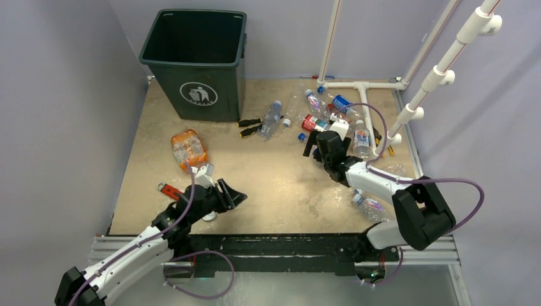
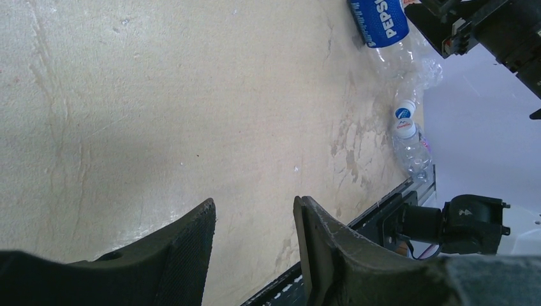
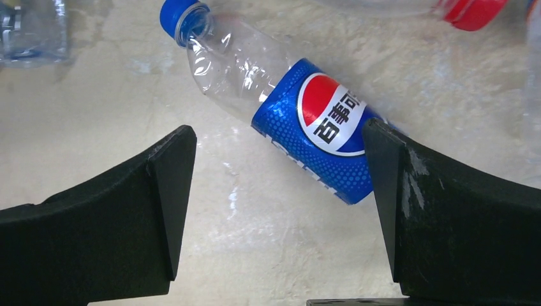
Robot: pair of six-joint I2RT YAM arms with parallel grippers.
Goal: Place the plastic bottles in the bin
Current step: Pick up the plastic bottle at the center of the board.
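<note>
The dark green bin [image 1: 191,76] stands at the table's far left, with a white litter logo on its front. My right gripper [image 1: 312,148] is open, low over a clear Pepsi bottle [image 3: 312,124] with a blue label and blue cap. The bottle lies slanted between my fingers, its base against the right finger [image 3: 408,191]. My left gripper [image 1: 234,194] is open and empty over bare table near the front; it also shows in the left wrist view [image 2: 255,203]. Several bottles [image 1: 341,102] lie clustered at the far right. An orange plastic packet lies left of centre.
Two screwdrivers [image 1: 250,126] and a clear bottle [image 1: 271,118] lie right of the bin. A red-handled wrench [image 1: 169,190] lies by my left arm. A white pipe frame [image 1: 357,84] borders the far right. Another bottle [image 1: 370,205] lies at the near right.
</note>
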